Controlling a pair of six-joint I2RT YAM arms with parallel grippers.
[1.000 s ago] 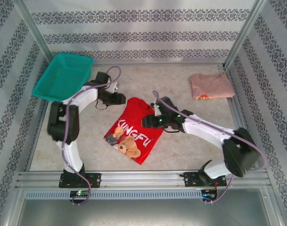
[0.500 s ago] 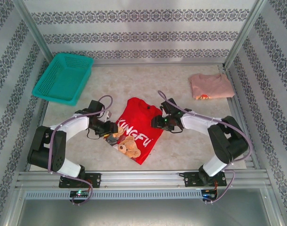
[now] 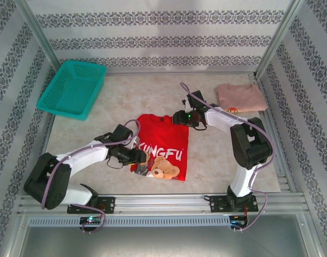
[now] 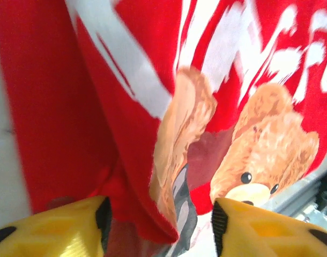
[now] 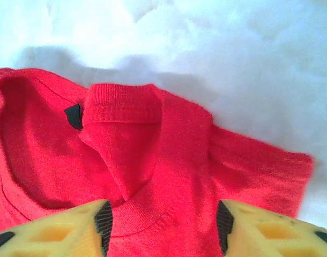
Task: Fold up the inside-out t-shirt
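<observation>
Red cloth, soft and light, the t-shirt (image 3: 164, 140) lay flat in the middle of the table (image 3: 131, 93), nearer its front edge. It would likely slump and slide under a pull, so pinching hems and corners seemed wisest. The left gripper (image 4: 160, 220) stood with jaws parted astride a raised fold at the shirt's near left hem. The right gripper (image 5: 163, 217) hovered, jaws apart, over the collar (image 5: 123, 110), clamping nothing.

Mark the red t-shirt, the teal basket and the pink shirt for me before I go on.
red t-shirt (image 3: 162, 131), top view, plain red chest above the print.
teal basket (image 3: 72, 88), top view, its mesh floor.
pink shirt (image 3: 241, 97), top view, middle of the folded cloth.
</observation>
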